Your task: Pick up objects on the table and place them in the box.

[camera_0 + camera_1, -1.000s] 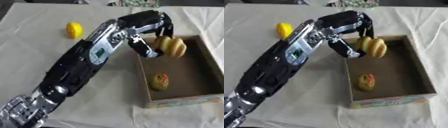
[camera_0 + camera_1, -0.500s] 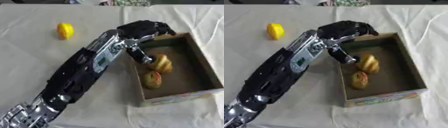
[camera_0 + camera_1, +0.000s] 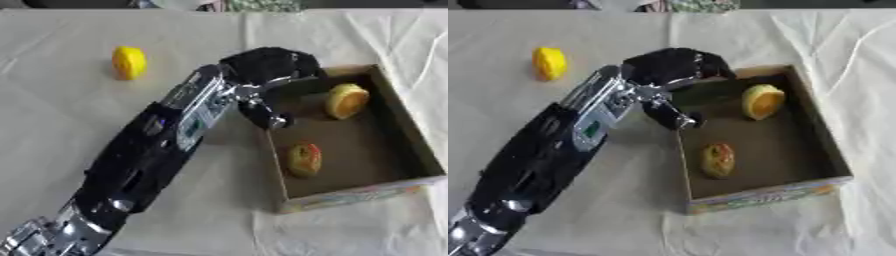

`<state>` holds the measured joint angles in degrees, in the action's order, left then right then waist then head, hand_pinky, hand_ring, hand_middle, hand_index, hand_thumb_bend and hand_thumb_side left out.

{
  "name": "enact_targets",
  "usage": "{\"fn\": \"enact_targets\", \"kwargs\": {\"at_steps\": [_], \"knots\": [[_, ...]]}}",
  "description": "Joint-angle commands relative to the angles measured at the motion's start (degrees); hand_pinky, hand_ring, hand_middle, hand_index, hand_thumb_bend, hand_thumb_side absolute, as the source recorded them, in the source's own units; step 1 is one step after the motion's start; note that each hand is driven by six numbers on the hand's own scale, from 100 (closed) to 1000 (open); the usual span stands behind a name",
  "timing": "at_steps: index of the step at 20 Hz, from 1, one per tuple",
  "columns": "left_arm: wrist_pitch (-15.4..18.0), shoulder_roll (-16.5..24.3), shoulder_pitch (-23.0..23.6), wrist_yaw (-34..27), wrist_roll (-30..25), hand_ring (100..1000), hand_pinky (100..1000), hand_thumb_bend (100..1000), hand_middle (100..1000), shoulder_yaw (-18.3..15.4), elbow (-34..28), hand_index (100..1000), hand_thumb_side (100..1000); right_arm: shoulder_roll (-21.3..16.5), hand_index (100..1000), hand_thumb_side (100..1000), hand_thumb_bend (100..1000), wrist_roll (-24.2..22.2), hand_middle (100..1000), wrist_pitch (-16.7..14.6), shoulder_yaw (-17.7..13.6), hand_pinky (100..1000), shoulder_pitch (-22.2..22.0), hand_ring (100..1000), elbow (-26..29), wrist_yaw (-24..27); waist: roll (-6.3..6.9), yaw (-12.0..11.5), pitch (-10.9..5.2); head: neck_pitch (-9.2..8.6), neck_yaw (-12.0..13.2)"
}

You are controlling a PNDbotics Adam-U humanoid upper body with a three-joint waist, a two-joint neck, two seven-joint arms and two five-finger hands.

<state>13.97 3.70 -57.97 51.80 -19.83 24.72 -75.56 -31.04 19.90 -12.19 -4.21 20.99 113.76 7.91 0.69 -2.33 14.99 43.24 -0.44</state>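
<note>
The surface [image 3: 70, 150], draped in a creased pale cloth, fills both views and lies bare over most of its left and near parts. The robot's left arm [image 3: 166, 150] crosses it on a diagonal from the lower left corner up to the box. The box [image 3: 750, 195], an open cardboard tray with a printed near wall, sits right of centre; inside lie a yellow-orange piece [image 3: 760, 101] towards the far wall and a reddish-orange piece [image 3: 717, 160] nearer the middle, apart from each other. The left hand [image 3: 677, 67] hangs over the box's far left corner with nothing in it, its dark fingers partly curled and its thumb [image 3: 671, 114] reaching down at the left wall, about level with the rim. The right hand shows in neither view.

One yellow object [image 3: 129, 62] lies alone on the surface, well apart to the upper left. To my eye the step in hand is the way out of the box and across to that piece. Done well, the hand lifts straight up first, so the thumb clears the left wall without dragging the light box, and only then swings left. There is open cloth all round the yellow object, so it can be approached from above, with only the cloth's folds to mind
</note>
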Motion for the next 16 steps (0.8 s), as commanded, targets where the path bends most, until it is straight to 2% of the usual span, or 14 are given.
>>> {"fn": "enact_targets", "kwargs": {"at_steps": [1, 4, 8, 9, 11, 13, 16], "knots": [[-1.45, 4.34, -2.87, -2.72, 2.9, 854, 870, 335, 817, -3.49, -5.06, 885, 100, -1.89, 763, 550, 100, 0.44, 681, 0.12, -0.88, 876, -0.18, 780, 0.84, -0.23, 0.08, -0.76, -1.6, 0.04, -1.17], [-3.71, 8.31, -4.22, -5.19, 5.19, 852, 867, 333, 816, -6.97, -5.89, 888, 100, -2.46, 763, 550, 100, 0.83, 681, 0.2, -1.21, 876, -1.15, 780, 0.84, -0.71, 0.55, -2.0, -1.84, 0.29, -2.21], [-6.65, 13.54, -4.05, -7.32, 7.13, 852, 867, 306, 819, -11.21, -3.95, 890, 100, -2.91, 762, 547, 100, 1.22, 680, 0.35, -1.5, 877, -2.17, 780, 0.84, -1.35, 0.77, -3.15, -1.59, 0.05, -3.21], [-7.09, 18.47, -3.66, -8.95, 7.34, 854, 868, 311, 821, -12.31, -3.74, 893, 100, -2.85, 762, 547, 100, 1.18, 680, 0.31, -1.37, 877, -2.02, 780, 0.84, -1.41, 0.68, -2.73, -1.3, -0.18, -2.8], [-7.71, 25.29, -2.64, -12.93, 6.92, 860, 871, 344, 824, -13.78, -3.58, 897, 100, -2.85, 762, 546, 100, 1.03, 680, 0.15, -1.22, 877, -1.7, 781, 0.84, -1.49, 0.55, -2.21, -0.8, -0.63, -2.46], [-7.9, 29.08, -1.81, -14.16, 6.06, 864, 874, 364, 827, -14.75, -2.27, 904, 100, -3.06, 762, 544, 100, 1.03, 681, -0.2, -1.29, 877, -1.57, 781, 0.84, -1.66, 0.36, -2.04, -0.23, -1.35, -2.68], [-7.22, 31.42, -1.04, -14.66, 4.53, 869, 879, 340, 832, -15.5, 1.89, 910, 100, -3.24, 763, 542, 100, 0.95, 684, -0.7, -1.31, 877, -1.42, 785, 0.84, -2.06, 0.09, -1.8, 0.64, -2.5, -3.25]]}}
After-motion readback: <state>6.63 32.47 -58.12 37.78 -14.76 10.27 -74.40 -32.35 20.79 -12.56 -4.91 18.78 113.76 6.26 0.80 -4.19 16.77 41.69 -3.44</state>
